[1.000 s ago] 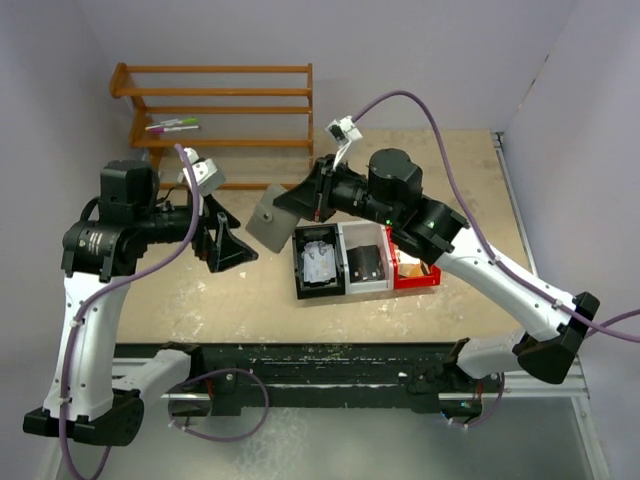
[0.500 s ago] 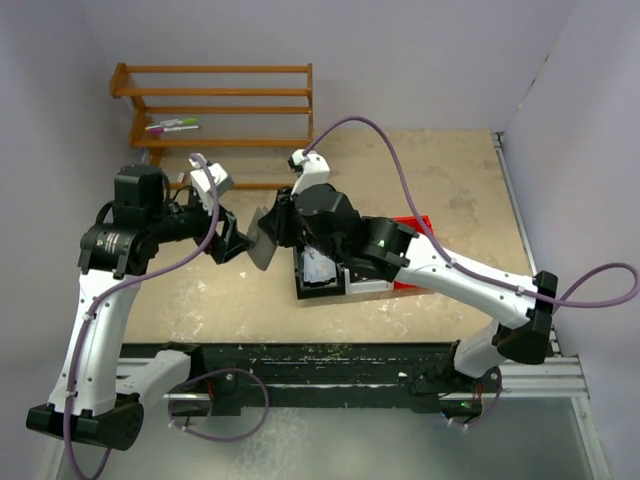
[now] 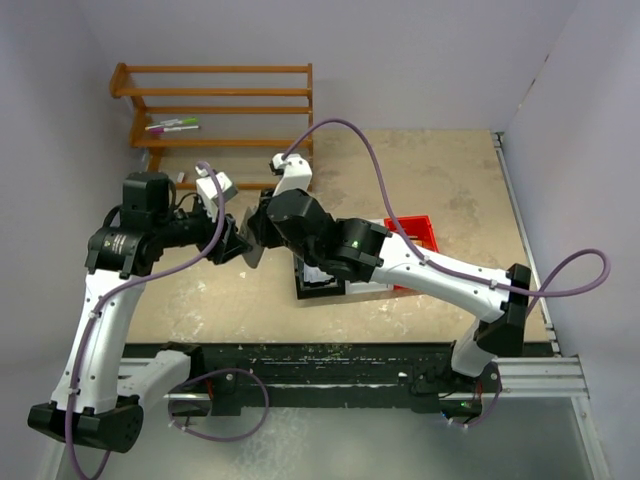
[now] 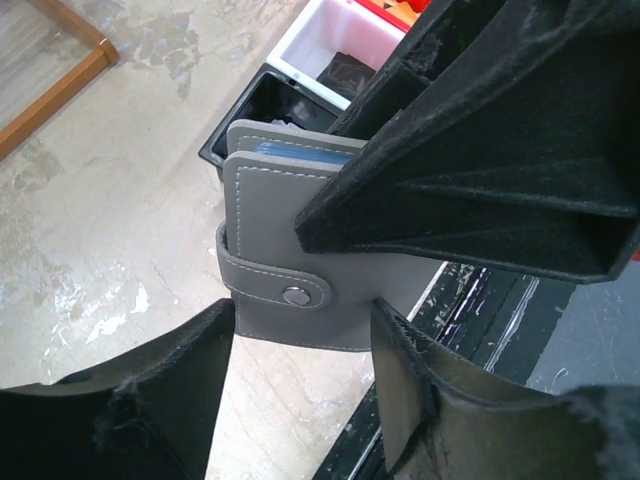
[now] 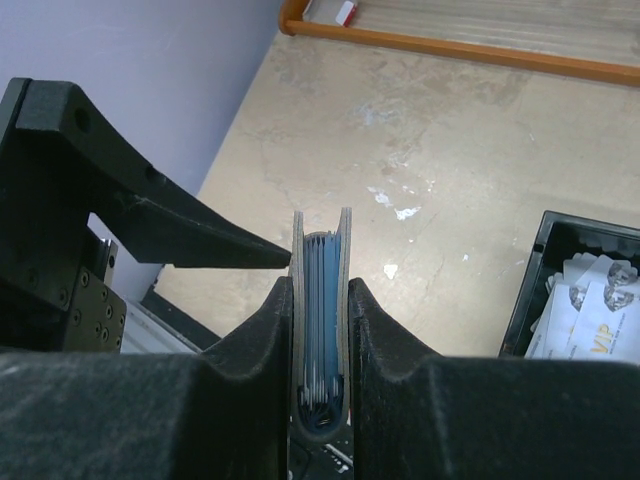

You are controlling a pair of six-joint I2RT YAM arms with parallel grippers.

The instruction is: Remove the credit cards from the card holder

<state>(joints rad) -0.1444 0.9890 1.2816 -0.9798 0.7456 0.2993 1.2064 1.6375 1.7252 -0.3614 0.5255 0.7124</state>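
Observation:
The card holder (image 4: 290, 255) is a grey folding wallet with a snap strap, held up in the air. My right gripper (image 5: 320, 290) is shut on it, and it stands edge-on between the fingers (image 5: 250, 340). Blue inner leaves show in its open top; no credit cards can be made out among them. My left gripper (image 4: 303, 312) is open, its two fingers (image 4: 160, 390) in front of the holder's flat face, at the snap strap. Seen from above, the left gripper (image 3: 232, 240) and the right gripper (image 3: 256, 232) meet at the holder (image 3: 252, 250) left of centre.
A black bin (image 5: 545, 260) with pale printed cards (image 5: 590, 300) sits below right. Beside it stand a white bin (image 4: 310, 45) and a red bin (image 3: 415, 232). A wooden rack (image 3: 215, 110) with markers (image 3: 172, 126) stands at the back left.
The right arm has swung left, carrying the holder to the left gripper. The left gripper has narrowed its jaws in front of the holder's flat face, at the snap strap.

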